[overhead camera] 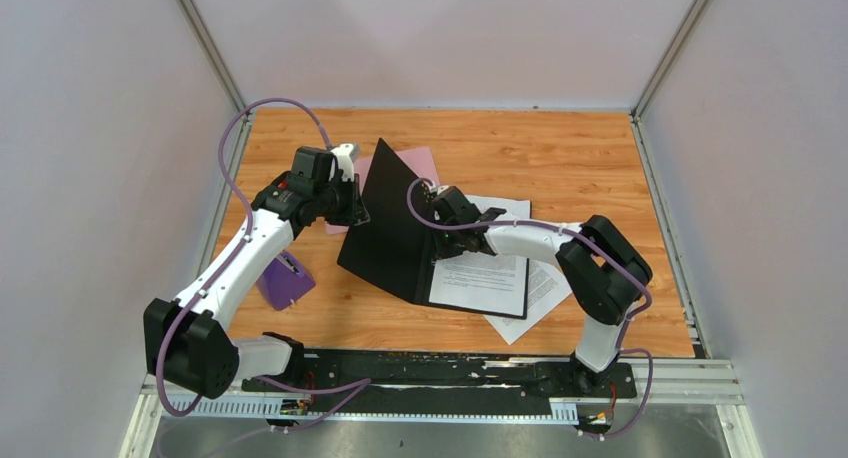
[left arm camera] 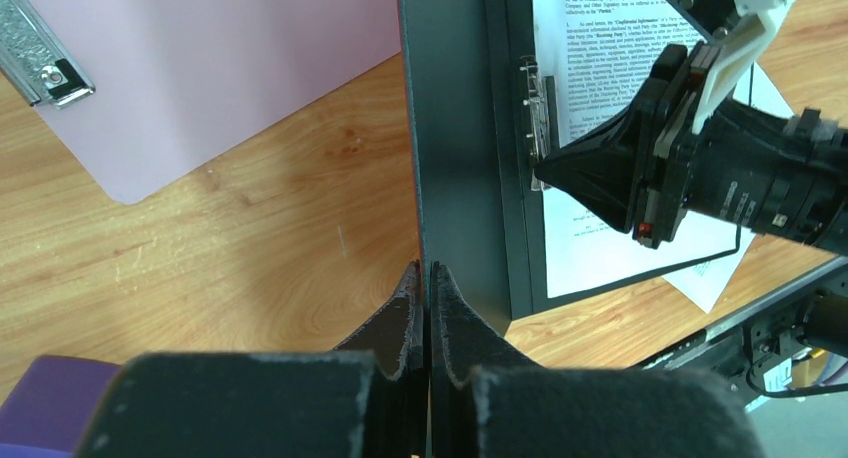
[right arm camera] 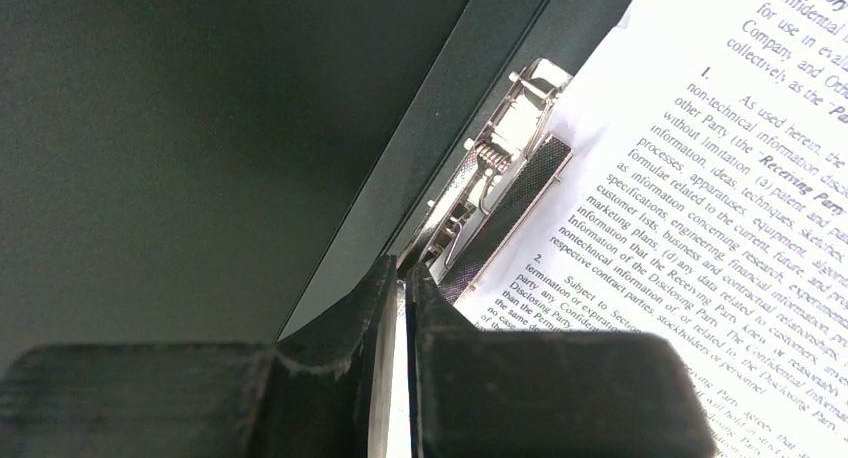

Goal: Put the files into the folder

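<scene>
Top external: one file [overhead camera: 480, 276] lies in the folder [overhead camera: 385, 228], the other file [overhead camera: 548, 283] outside on the surface—left fingers [left arm camera: 400, 318] clamp its cover [left arm camera: 455, 128], right fingers [right arm camera: 350, 328] together at the clip [right arm camera: 505, 148].

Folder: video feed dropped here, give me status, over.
Left gripper shut on the raised folder cover. Right gripper shut on the clip. One sheet in the folder, second sheet outside, partly beneath it. No obstruction seen.

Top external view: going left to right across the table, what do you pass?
Purple object → left gripper → folder → right gripper → sheet in folder → loose sheet.
</scene>
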`<state>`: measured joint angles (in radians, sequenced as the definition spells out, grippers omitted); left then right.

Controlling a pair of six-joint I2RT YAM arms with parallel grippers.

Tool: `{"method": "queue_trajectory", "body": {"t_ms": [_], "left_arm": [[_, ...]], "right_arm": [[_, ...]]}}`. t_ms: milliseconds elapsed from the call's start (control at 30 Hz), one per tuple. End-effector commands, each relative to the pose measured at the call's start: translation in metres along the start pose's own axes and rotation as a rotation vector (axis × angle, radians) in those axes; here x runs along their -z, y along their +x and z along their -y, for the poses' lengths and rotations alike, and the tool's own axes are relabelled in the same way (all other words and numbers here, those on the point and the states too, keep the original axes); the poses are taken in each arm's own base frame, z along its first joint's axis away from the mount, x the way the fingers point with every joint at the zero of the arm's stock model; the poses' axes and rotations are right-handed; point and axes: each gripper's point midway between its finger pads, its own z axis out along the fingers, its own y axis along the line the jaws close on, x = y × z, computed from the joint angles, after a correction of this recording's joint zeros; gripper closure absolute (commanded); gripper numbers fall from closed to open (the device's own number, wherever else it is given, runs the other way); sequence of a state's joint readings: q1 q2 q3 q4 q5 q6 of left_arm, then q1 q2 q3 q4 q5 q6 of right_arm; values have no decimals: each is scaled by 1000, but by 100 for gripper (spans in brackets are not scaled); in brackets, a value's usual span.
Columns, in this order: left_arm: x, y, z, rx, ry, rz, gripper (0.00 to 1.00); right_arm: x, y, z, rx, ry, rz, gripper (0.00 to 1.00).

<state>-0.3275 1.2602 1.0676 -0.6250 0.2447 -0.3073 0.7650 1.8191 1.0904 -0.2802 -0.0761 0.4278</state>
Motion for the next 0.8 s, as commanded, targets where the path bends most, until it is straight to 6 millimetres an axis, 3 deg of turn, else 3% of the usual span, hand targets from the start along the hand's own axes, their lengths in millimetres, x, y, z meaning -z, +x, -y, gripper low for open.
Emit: {"method": "queue_trajectory", "body": {"t_ms": [0,267,467,600,767], "left_arm": [[2,-5,-12,-24,-69,30,100],[6,-6,-17,8,-112,21,100],[3,6,-20,41,-119,-2,99],[3,7,-22,55,-123,-9,90],[11,-12,-31,106,-135,7,78]], "right_arm": [[-13,82,80,63,369,-181,100],[-12,87,85,185,445,-138,100],[-13,98,91,259,539,-156,100],[-16,104,88,260,494,-155,100],[-20,102,83,263,447,-136,100]]}}
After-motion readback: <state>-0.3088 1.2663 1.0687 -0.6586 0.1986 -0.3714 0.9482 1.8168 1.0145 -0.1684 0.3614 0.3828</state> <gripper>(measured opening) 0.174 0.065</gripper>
